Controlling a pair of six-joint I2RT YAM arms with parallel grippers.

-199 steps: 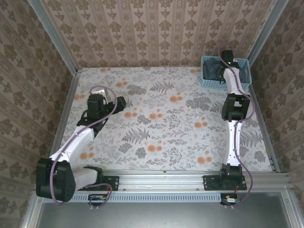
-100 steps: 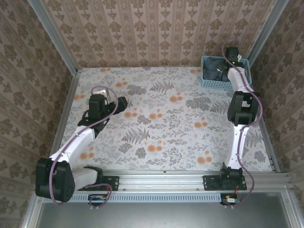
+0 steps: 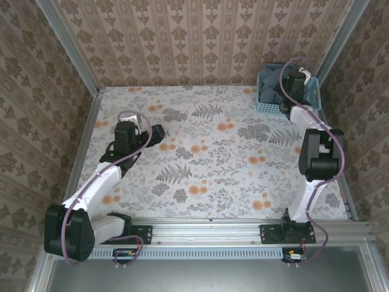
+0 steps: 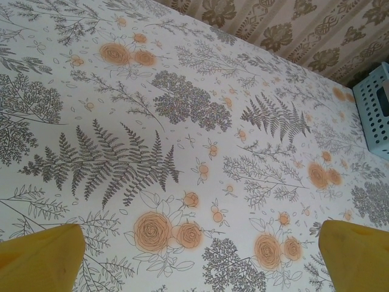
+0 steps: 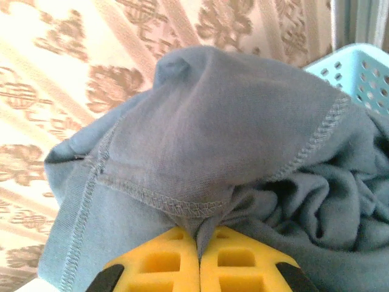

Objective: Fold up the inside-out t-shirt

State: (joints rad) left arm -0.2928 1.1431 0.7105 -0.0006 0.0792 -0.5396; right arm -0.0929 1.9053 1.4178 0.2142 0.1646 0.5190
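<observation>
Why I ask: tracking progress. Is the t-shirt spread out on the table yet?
No, the t-shirt is bunched up, pinched in the shut right gripper over the basket.

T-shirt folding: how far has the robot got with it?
Barely begun. Done: the right claw is shut on a bunch of the t-shirt at the blue basket. In hand: getting it out. Left: nearly everything; it is not yet on the table, no fold is made, and the left claw hangs open above the table.
</observation>
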